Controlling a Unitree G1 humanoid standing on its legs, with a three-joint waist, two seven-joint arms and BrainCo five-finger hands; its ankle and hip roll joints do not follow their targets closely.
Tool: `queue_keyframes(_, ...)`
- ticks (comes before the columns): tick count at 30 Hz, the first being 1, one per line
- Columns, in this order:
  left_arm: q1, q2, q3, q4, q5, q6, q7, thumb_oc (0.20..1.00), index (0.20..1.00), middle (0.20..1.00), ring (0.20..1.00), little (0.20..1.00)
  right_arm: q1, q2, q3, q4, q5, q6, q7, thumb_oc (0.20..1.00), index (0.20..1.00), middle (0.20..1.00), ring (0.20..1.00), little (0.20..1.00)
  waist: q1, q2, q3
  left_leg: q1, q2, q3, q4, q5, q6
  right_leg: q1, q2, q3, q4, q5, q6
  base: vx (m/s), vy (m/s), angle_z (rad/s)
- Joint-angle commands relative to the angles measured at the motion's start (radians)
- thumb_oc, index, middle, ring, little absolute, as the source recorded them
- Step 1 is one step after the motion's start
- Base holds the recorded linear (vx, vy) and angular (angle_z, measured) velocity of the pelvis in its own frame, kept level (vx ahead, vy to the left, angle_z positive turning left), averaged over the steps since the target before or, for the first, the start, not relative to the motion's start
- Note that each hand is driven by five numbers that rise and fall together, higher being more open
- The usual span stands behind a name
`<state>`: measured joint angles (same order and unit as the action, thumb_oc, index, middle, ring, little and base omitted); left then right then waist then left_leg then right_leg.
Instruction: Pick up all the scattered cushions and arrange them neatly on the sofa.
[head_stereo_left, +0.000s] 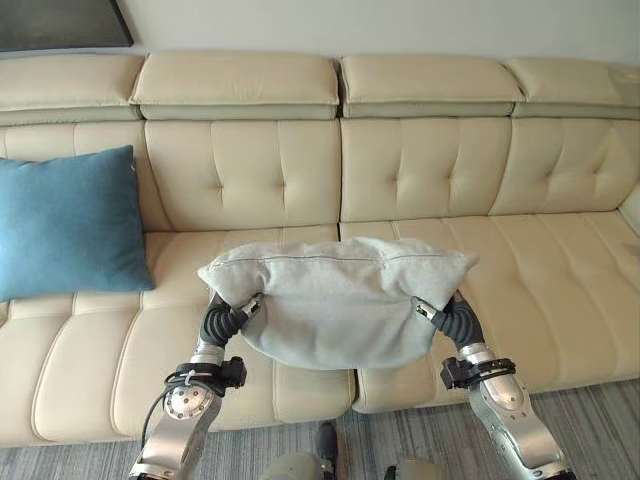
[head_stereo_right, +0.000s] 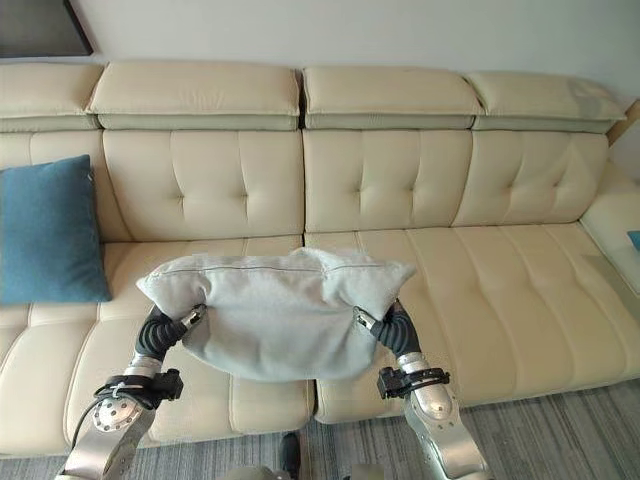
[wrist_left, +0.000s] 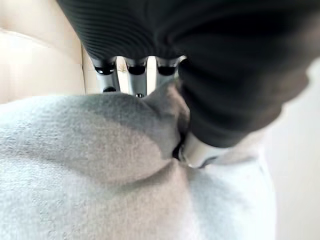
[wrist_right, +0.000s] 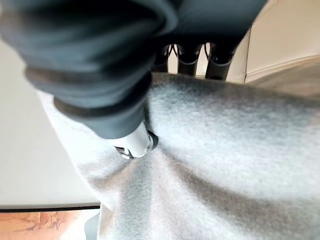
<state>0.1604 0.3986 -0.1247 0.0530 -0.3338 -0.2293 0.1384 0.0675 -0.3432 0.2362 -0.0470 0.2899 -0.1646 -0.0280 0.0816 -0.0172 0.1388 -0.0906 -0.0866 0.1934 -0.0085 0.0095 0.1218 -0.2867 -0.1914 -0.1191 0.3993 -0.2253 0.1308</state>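
Hands (head_stereo_left: 232, 318) — grey cushion (head_stereo_left: 335, 300) (over cream sofa (head_stereo_left: 520, 260))

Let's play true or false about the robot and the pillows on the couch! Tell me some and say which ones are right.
1. Both hands hold the grey cushion. True: the left hand and the right hand pinch its two ends.
2. The grey cushion lies on the floor. False: it is held up in front of the sofa.
3. A blue cushion leans against the sofa's back. True.
4. The blue cushion touches the grey one. False: they are apart.
5. The sofa is red. False: it is cream.
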Motion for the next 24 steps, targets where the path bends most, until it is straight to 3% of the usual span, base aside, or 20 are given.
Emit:
queue_keyframes(1,-0.008,0.010,0.003,-0.086,0.025,-0.076,-0.027,0.200,0.200,0.200,0.200,0.200,-0.046,0.019,-0.037,-0.098,0.007,-0.095,0.026,0.200,0.200,0.200,0.200,0.200,-0.032,-0.026,-0.007,-0.005,0.052,-0.060,0.058,-0.038,-0.092,0.153,0.033,0.002,-0.282,0.244,0.016,0.14,-0.137,0.33)
queue_keyframes(5,-0.021,-0.016,-0.010,-0.064,0.039,-0.075,-0.016,0.200,0.200,0.200,0.200,0.200,-0.072,0.011,-0.014,-0.081,0.003,-0.086,0.035,0.200,0.200,0.200,0.200,0.200,-0.016,-0.029,-0.061,0.062,0.051,-0.085,0.014,-0.044,-0.114,0.257,0.048,-0.033,-0.353,0.248,0.003,0.24,-0.182,0.66)
queue_keyframes(13,-0.168,-0.037,-0.046,-0.011,0.074,-0.073,0.099,0.200,0.200,0.200,0.200,0.200,-0.218,0.004,0.041,0.002,-0.057,-0.082,-0.056,0.200,0.200,0.200,0.200,0.200,-0.014,-0.017,-0.077,0.109,0.062,-0.114,-0.041,-0.029,-0.132,0.304,0.072,-0.050,-0.381,0.217,-0.019,0.11,-0.069,0.14)
queue_keyframes(17,-0.503,-0.030,-0.151,0.176,0.134,-0.084,0.249,0.200,0.200,0.200,0.200,0.200,-0.481,0.033,0.091,0.184,-0.108,-0.100,-0.216,0.200,0.200,0.200,0.200,0.200,-0.031,-0.001,-0.029,0.039,0.071,-0.119,-0.066,0.006,-0.138,0.221,0.085,-0.032,-0.385,0.230,-0.025,-0.14,-0.042,0.03)
queue_keyframes(18,-0.689,-0.002,-0.205,0.283,0.156,-0.097,0.301,0.200,0.200,0.200,0.200,0.200,-0.650,0.020,0.136,0.295,-0.154,-0.097,-0.279,0.200,0.200,0.200,0.200,0.200,-0.029,0.000,0.010,-0.063,0.076,-0.121,-0.059,0.033,-0.139,0.116,0.093,-0.008,-0.362,0.250,-0.026,-0.32,-0.017,-0.06)
queue_keyframes(23,-0.924,0.062,-0.259,0.455,0.161,-0.103,0.369,0.200,0.200,0.200,0.200,0.200,-0.881,-0.054,0.149,0.454,-0.209,-0.088,-0.388,0.200,0.200,0.200,0.200,0.200,-0.031,-0.002,0.015,-0.195,0.084,-0.128,-0.060,0.072,-0.148,-0.022,0.091,0.015,-0.344,0.272,-0.025,-0.12,-0.005,-0.11)
queue_keyframes(24,-0.943,0.067,-0.265,0.482,0.156,-0.100,0.366,0.542,0.542,0.542,0.542,0.542,-0.900,-0.057,0.147,0.476,-0.213,-0.084,-0.402,0.335,0.335,0.335,0.335,0.335,-0.032,-0.001,0.012,-0.212,0.083,-0.130,-0.064,0.080,-0.150,-0.036,0.091,0.017,-0.348,0.278,-0.026,-0.04,0.007,-0.08)
